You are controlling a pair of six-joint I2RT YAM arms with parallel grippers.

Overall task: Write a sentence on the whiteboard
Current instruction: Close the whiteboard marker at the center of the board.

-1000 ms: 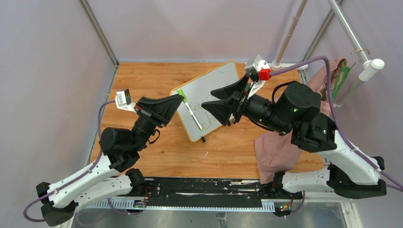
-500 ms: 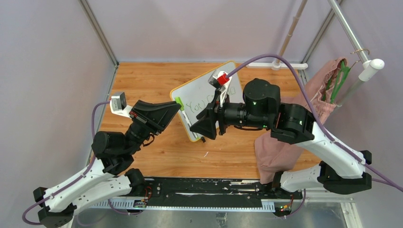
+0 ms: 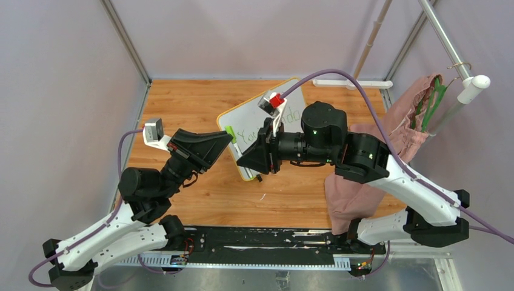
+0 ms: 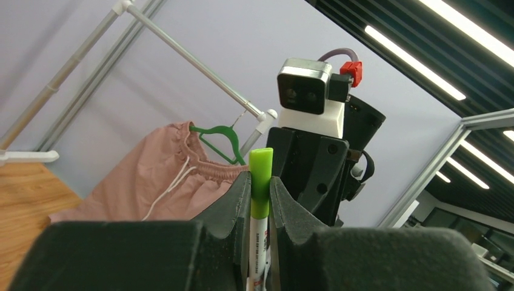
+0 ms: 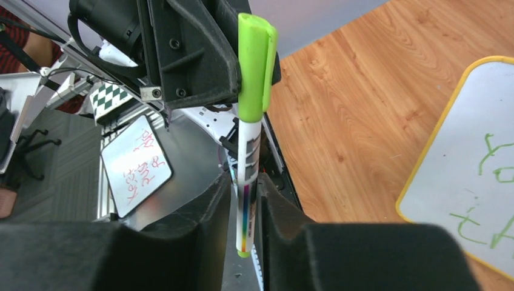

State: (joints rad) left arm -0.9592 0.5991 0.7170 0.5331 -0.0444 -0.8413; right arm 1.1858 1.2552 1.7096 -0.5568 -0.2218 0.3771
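The whiteboard (image 3: 253, 117) lies tilted on the wooden table, yellow-rimmed, with the green sentence (image 3: 245, 135) partly hidden under my right arm. Its corner and lettering also show in the right wrist view, whiteboard (image 5: 460, 163) and sentence (image 5: 492, 159). My left gripper (image 3: 228, 137) is shut on a white marker at its green cap (image 4: 261, 173). The marker (image 5: 250, 127) is between both grippers. My right gripper (image 3: 241, 161) faces the left one. Its fingers (image 5: 209, 206) flank the marker's lower barrel, with a thin gap still showing on one side.
A pink cloth (image 3: 354, 194) drapes over the table's right edge. More pink cloth hangs on a green hanger (image 3: 431, 100) from the rack at the right. A second small board with red writing (image 5: 136, 167) lies beyond the table's near edge. Grey walls enclose the table.
My right arm swung left over the whiteboard to meet the left gripper, and its jaws narrowed round the marker's barrel. The left arm drew the marker slightly back, still gripping it.
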